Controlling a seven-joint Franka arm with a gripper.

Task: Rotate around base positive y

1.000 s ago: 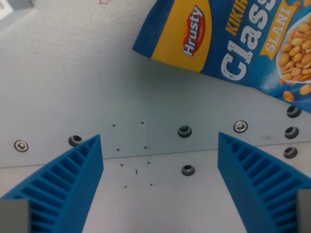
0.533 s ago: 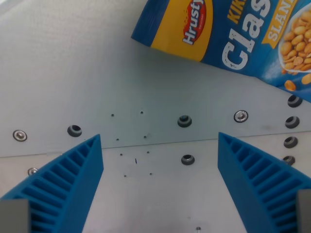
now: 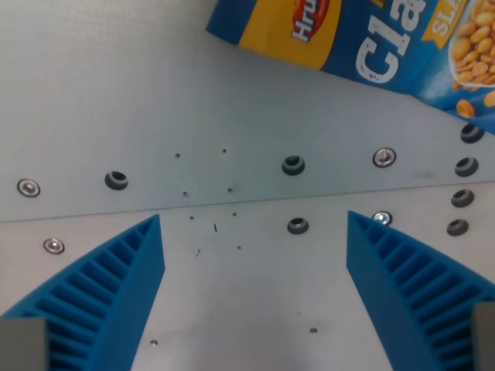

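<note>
Lying at the wrist view's top right, the blue-and-yellow foil peanut bag (image 3: 371, 46) shows partial "Hru" and "Cla" lettering. Below, the blue ribbed gripper (image 3: 255, 297) is spread wide, empty, over the grey bolted metal table (image 3: 116, 100).

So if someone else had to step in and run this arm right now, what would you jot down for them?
Pincer: open, holding nothing, both blue fingers apart over the table.
Peanut bag: lying flat at the top of the wrist view, partly out of frame, well clear of the fingers.
Done: the view has slid up over the last second, the bag nearer the top edge and more table showing below, so the wrist is already turning.
Left: continue the rotation. How far remains cannot be told from here. Nothing needs picking up.
</note>
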